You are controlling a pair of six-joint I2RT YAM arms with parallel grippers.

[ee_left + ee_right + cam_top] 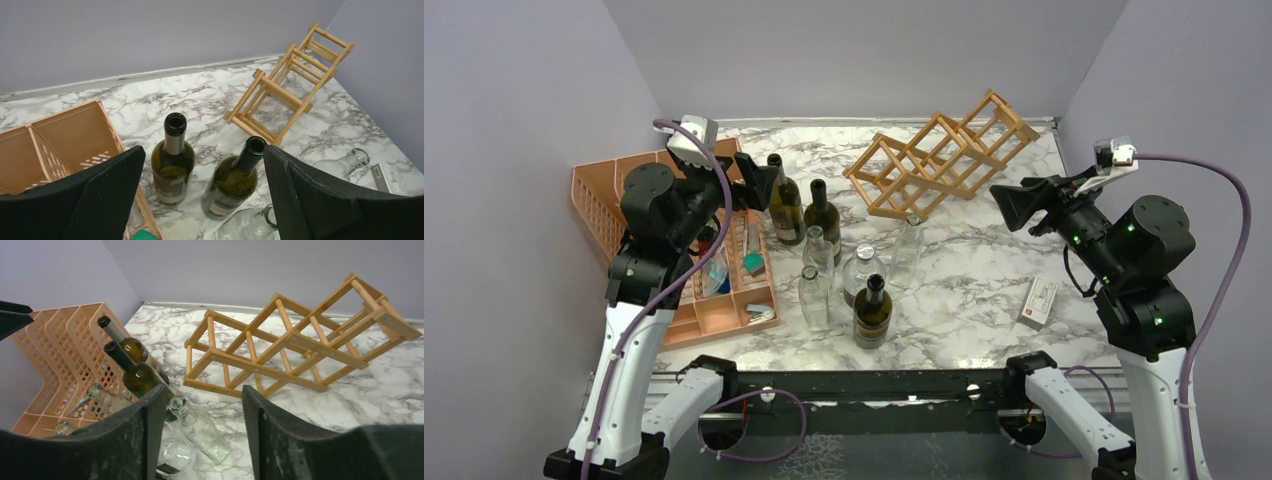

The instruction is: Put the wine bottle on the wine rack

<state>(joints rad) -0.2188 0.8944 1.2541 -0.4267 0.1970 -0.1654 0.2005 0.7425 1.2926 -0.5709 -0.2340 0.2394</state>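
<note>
The light wood wine rack lies tilted at the back of the marble table, its cells holding nothing. Two dark green wine bottles stand upright beside the orange organizer, and a third stands nearer the front. My left gripper hovers open just left of and above the two back bottles, gripping nothing. To the right of the rack, my right gripper hangs open in the air, with only table and a clear bottle seen below its fingers.
Several clear glass bottles stand among the dark ones in the middle. The orange mesh organizer holds small items at the left. A small white box lies at the front right. Grey walls close in the back and both sides.
</note>
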